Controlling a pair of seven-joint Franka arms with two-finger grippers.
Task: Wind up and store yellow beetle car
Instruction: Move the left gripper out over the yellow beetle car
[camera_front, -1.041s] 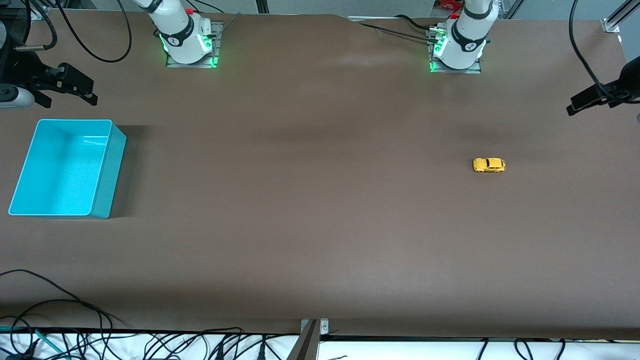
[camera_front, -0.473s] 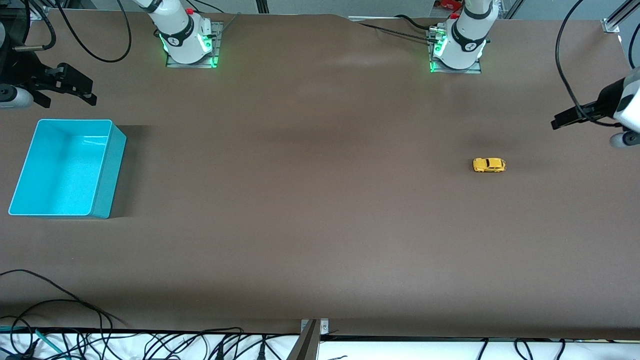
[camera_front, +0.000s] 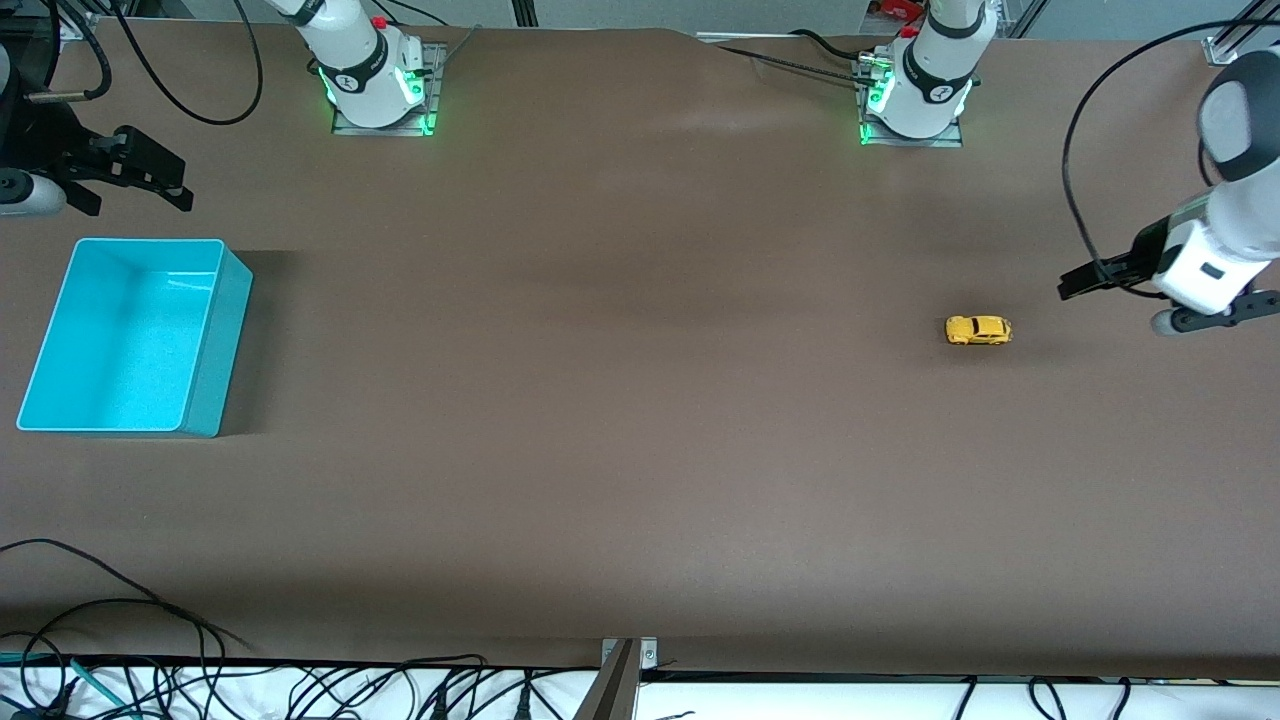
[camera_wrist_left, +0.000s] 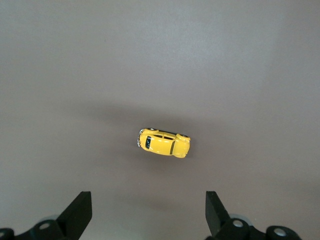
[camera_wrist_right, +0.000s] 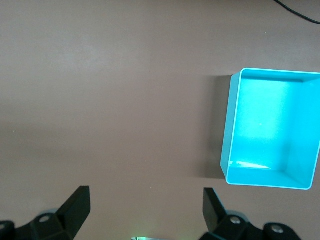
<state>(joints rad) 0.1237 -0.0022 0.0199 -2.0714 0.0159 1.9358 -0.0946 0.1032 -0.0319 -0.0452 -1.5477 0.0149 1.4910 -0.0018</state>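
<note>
**A:** Eyes on the yellow beetle car (camera_front: 978, 330): it sits on its wheels on the brown worktop (camera_front: 620, 400), toward the left arm's end, lying lengthwise along the worktop, nothing touching it.

**B:** And from the left wrist view the same car (camera_wrist_left: 163, 143) shows its roof and dark windows, with bare worktop (camera_wrist_left: 160, 60) all round it.

**A:** Where's the left pincer?

**B:** The left pincer (camera_front: 1085, 280) hangs in the air over the worktop, off to the side of the car toward the left arm's end, apart from it. In its own view the left pincer (camera_wrist_left: 149, 215) is spread wide, two dark fingertips (camera_wrist_left: 79, 210) standing well apart with nothing between them. The car lies out ahead of that gap, not inside it.

**A:** And at the right arm's end?

**B:** The turquoise bin (camera_front: 215, 330) sits there on the worktop, well apart from the car, open top, nothing inside that I can see.

**A:** The right pincer?

**B:** The right pincer (camera_front: 150, 180) waits above the worktop's edge just beside the bin. Its wrist view shows the right pincer (camera_wrist_right: 145, 212) wide open too, holding nothing, looking down on the bin (camera_wrist_right: 227, 150).
</note>
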